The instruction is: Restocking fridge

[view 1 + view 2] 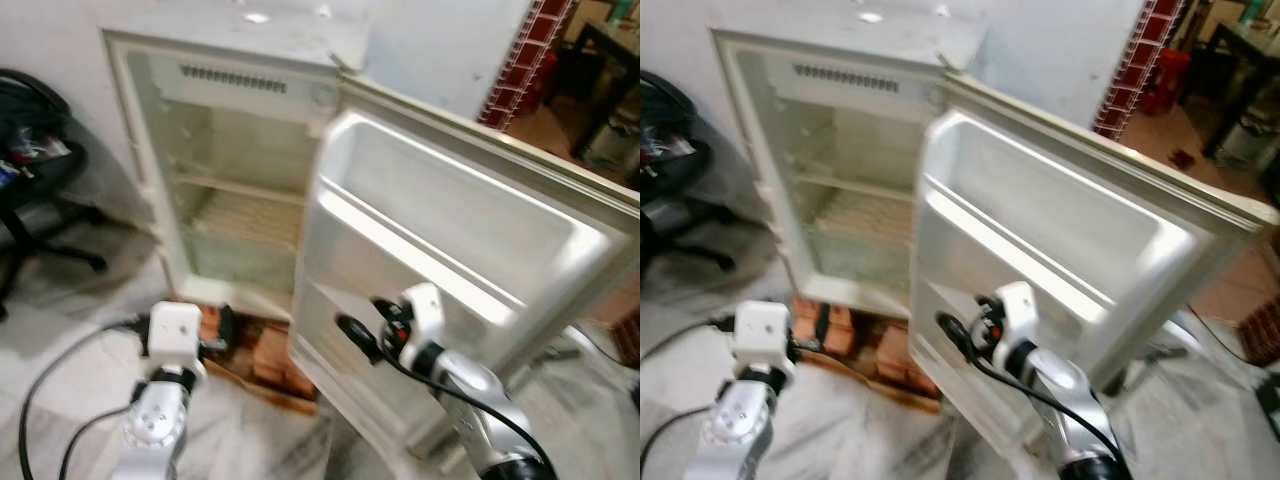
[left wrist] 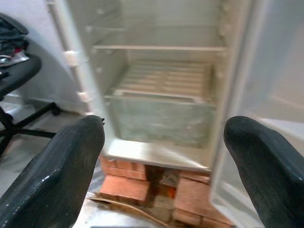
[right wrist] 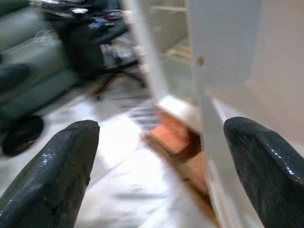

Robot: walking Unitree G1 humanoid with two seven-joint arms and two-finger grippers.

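The right hand [image 3: 156, 161] has its two black fingers spread wide and empty, with the lower edge of the open fridge door [image 1: 470, 250] just ahead of them and slightly to its outer side. The left hand [image 2: 164, 166] is likewise spread wide with nothing in it, aimed straight at the fridge [image 1: 235, 170] cabinet beyond its fingertips. Ahead of it lie the bottom drawer [image 2: 159, 118] and the ribbed shelf [image 2: 166, 78] above, both bare, and below them the bricks [image 2: 128, 183] propping the fridge off the floor. No food or bottle to load can be made out. I judge the left hand better lined up with the shelves, the right nearer the door racks, whose long axis runs roughly along its reach. An office chair [image 1: 30, 160] stands well off beyond the left hand's outer side.
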